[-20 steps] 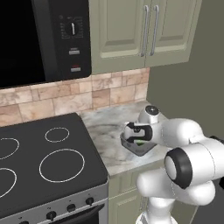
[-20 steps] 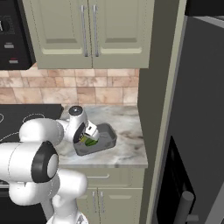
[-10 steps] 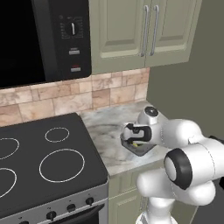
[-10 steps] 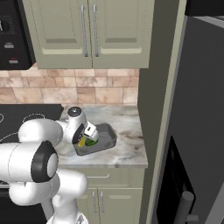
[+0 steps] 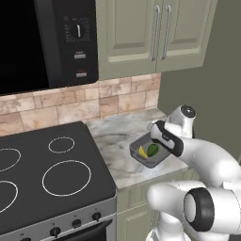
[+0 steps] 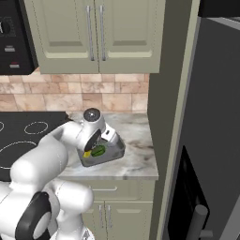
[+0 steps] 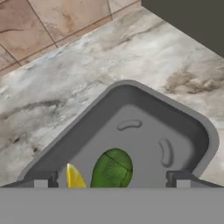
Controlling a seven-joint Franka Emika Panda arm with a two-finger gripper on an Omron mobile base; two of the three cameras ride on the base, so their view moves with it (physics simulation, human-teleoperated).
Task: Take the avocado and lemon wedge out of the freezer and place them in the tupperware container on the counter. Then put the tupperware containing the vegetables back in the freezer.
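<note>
On the marbled table [image 5: 117,136] beside the stovetop [image 5: 47,174], the avocado [image 7: 111,168] and lemon wedge [image 7: 75,177] lay together in the tupperware container [image 7: 183,118], the pincer [image 7: 111,180] poised just above them, jaws spread wide and gripping nothing. Judging from this, a low withdrawal risked a fingertip clipping the rim, tipping the shallow tray and spilling the fruit.

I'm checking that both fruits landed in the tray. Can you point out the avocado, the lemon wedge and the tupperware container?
avocado [image 7: 112,168]: hand view, middle of its green skin.
lemon wedge [image 7: 75,177]: hand view, its yellow face beside the avocado.
tupperware container [image 7: 209,135]: hand view, its rounded grey rim at the corner.
</note>
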